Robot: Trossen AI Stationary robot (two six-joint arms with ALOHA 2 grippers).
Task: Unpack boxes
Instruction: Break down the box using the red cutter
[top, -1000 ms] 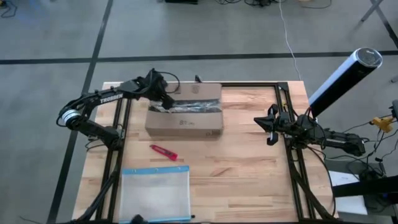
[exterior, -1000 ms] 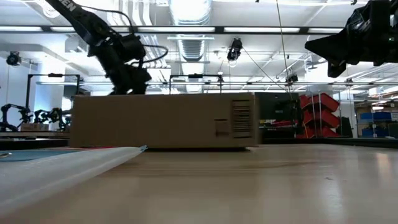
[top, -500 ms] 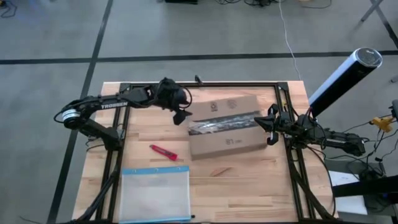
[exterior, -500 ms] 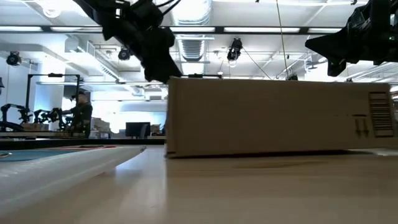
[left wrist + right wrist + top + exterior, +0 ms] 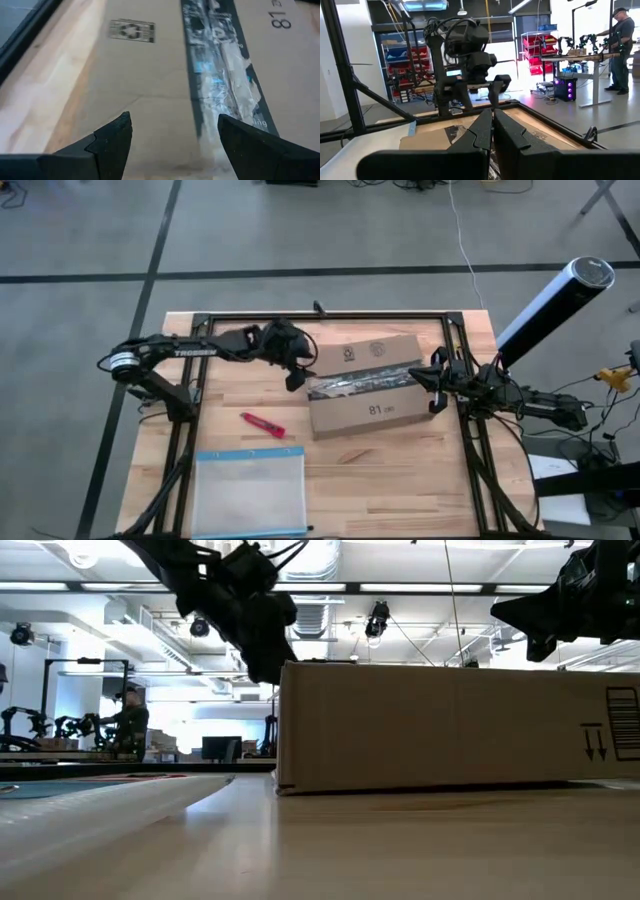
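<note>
The brown cardboard box lies flat on the wooden table, right of centre, with a torn strip of shiny tape along its top. My left gripper is open at the box's left end, one finger on either side of the tape line in the left wrist view. In the low view it hangs at the box's upper left corner. My right gripper is shut and hovers above the box's right end, apart from it. My left gripper stands slanting down at the top edge of the box's left end. Its own fingers hide that edge, so I cannot tell whether they touch the box. The box rests flat on the table.
A small red tool lies left of the box. A clear pouch with a blue edge lies at the near left. A black frame rail runs round the table. A white cylinder stands off the far right corner.
My left gripper has moved a little to the right. The box has slid along the table with it, from left of centre to right of centre, and turned slightly. Its right end now lies under my right gripper.
</note>
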